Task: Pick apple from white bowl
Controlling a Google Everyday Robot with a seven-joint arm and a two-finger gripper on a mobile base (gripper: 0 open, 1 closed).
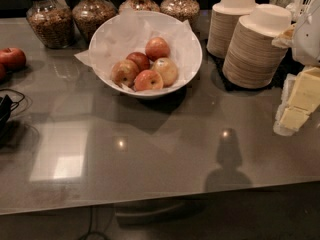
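Here, the apple [157,48] rests among other apples [148,80] in the white bowl [196,59]; the gripper [4,115] hovers over the counter's right side, fully open.

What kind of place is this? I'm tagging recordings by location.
Probably an office snack counter or break room: a wide white paper-lined bowl of red-yellow apples, stacked tan disposable bowls, and glass jars of granola-like snacks. The pale shape at the right edge may be the end effector.
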